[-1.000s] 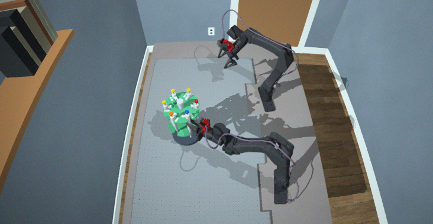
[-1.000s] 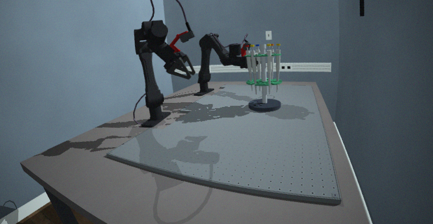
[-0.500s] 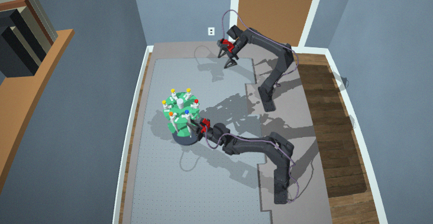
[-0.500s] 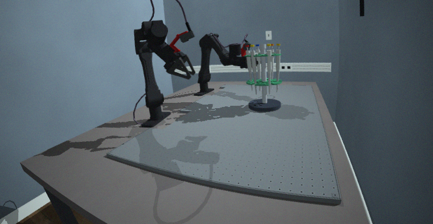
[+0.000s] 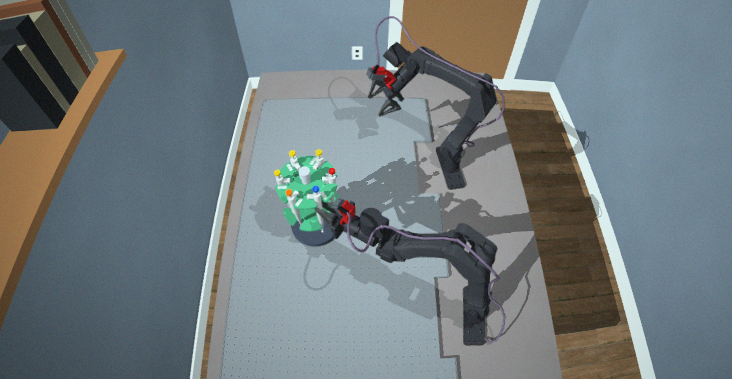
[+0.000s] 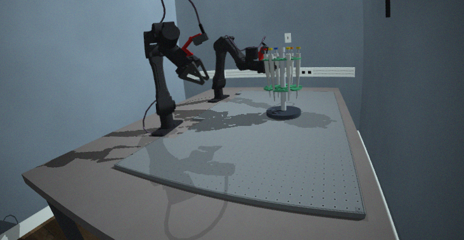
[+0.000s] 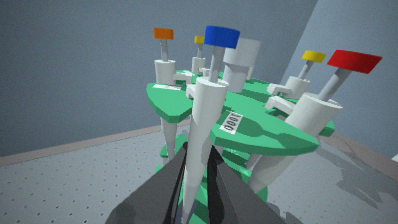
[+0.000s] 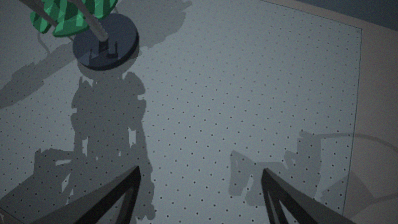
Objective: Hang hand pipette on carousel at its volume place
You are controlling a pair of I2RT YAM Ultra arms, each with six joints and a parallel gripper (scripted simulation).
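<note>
The carousel (image 5: 308, 240) (image 6: 276, 114) (image 8: 125, 42) has a green head with upright white pipettes. The blue-button pipette (image 5: 315, 190) (image 7: 206, 102) stands at the head's near edge, left of a plate label (image 7: 232, 122) that seems to read 1000. Its finger hook points inward above the upper plate; whether the tip is behind the rail is hidden. My left gripper (image 7: 198, 147) is shut on this pipette's body, below the upper plate. No pipette shows lying on the bench. My right gripper (image 5: 374, 105) (image 6: 205, 80) (image 8: 200, 173) is open and empty, high above the bench, away from the carousel.
A red-button pipette (image 5: 331, 171) (image 7: 315, 115) hangs close to the right of the held one in the left wrist view, and an orange-button pipette (image 5: 289, 193) (image 7: 165, 72) to its left. Several yellow-button pipettes hang behind. A wall shelf (image 5: 76, 120) is beyond the bench.
</note>
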